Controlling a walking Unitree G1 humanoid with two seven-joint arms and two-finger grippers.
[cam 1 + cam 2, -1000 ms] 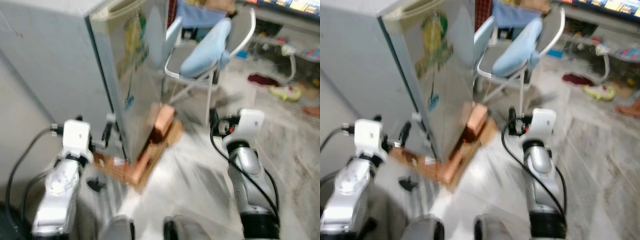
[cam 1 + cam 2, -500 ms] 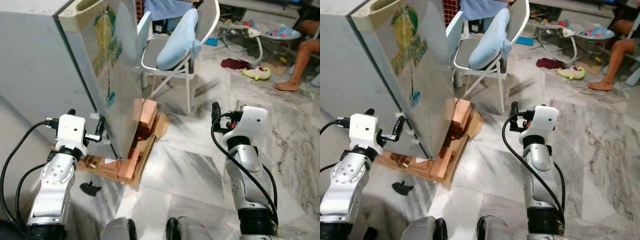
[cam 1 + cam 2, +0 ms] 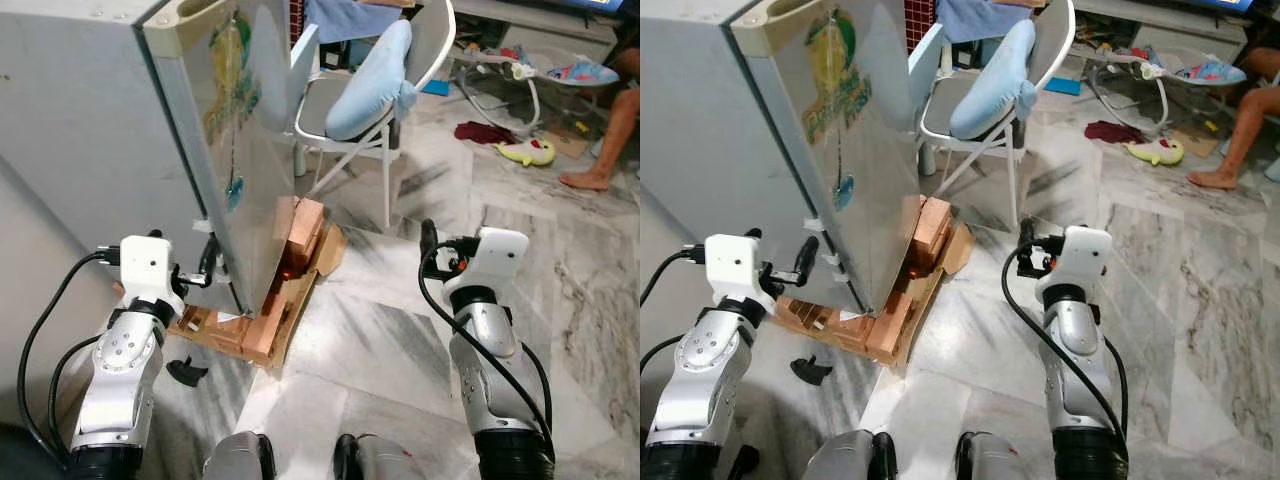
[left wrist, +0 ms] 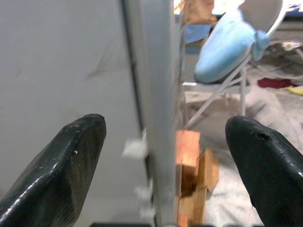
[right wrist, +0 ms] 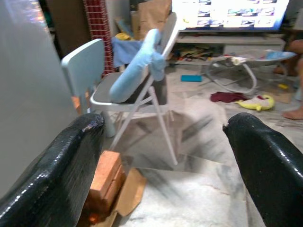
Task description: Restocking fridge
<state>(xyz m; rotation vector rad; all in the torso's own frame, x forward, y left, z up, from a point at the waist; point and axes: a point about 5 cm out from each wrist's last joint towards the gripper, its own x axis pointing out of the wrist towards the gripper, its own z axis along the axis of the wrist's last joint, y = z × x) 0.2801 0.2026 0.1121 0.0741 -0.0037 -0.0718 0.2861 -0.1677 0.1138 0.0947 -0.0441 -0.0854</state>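
The fridge [image 3: 120, 130] stands upright on bricks [image 3: 262, 330], door shut and facing the chair [image 3: 385, 90], its front corner ahead of the wide-open left gripper [image 4: 163, 156]; right gripper [image 5: 163, 156] hovers wide.

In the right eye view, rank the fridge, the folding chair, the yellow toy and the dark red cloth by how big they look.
1. fridge
2. folding chair
3. and 4. yellow toy and dark red cloth: look alike in size, both far off, so left unranked.
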